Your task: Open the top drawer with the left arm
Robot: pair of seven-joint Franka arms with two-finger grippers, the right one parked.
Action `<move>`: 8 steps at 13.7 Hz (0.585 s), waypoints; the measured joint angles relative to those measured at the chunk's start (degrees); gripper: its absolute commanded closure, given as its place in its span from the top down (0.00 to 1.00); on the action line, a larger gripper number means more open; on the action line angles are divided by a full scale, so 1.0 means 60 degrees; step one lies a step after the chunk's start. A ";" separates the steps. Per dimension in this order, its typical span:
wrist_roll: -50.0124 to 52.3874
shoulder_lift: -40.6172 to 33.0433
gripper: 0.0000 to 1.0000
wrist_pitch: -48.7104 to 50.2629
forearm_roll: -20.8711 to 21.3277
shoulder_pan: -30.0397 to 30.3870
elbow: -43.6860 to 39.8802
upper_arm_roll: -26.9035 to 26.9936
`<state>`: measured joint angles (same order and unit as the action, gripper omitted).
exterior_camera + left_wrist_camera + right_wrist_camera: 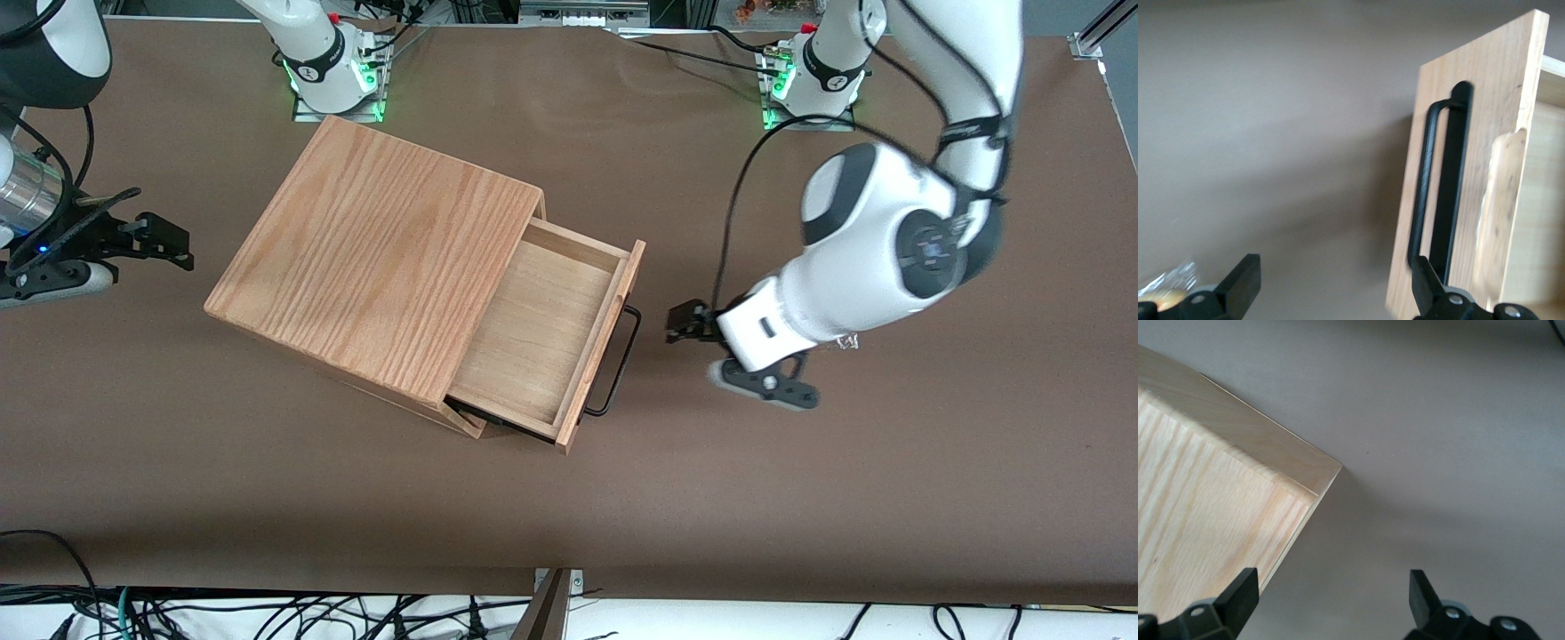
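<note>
The top drawer [542, 333] stands pulled well out of the oak-grain box [373, 258], its light-wood tray showing. Its thin black wire handle [618, 360] runs along the drawer front; it also shows in the left wrist view [1441, 180]. The left arm [880, 258] reaches over the table from the working arm's end. Its gripper [689, 324] is open and empty, a short way in front of the drawer front, apart from the handle. In the left wrist view the gripper [1335, 283] has its fingers [1241, 280] spread wide, one fingertip overlapping the drawer front's edge.
The brown table cloth [800, 498] surrounds the box. The arm bases [809, 80] with green lights stand at the table edge farthest from the front camera. Cables [267, 613] lie along the edge nearest that camera.
</note>
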<state>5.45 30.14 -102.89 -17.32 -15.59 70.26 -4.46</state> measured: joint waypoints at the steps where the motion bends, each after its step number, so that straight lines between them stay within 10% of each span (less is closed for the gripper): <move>1: -0.0005 -0.0278 1.00 0.0536 0.0168 0.0236 -0.0003 0.0026; 8: 0.0002 -0.1917 1.00 0.3149 0.1800 0.1220 0.0355 0.0079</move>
<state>5.46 18.63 -84.00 -6.52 -8.27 72.39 -3.99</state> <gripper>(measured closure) 0.000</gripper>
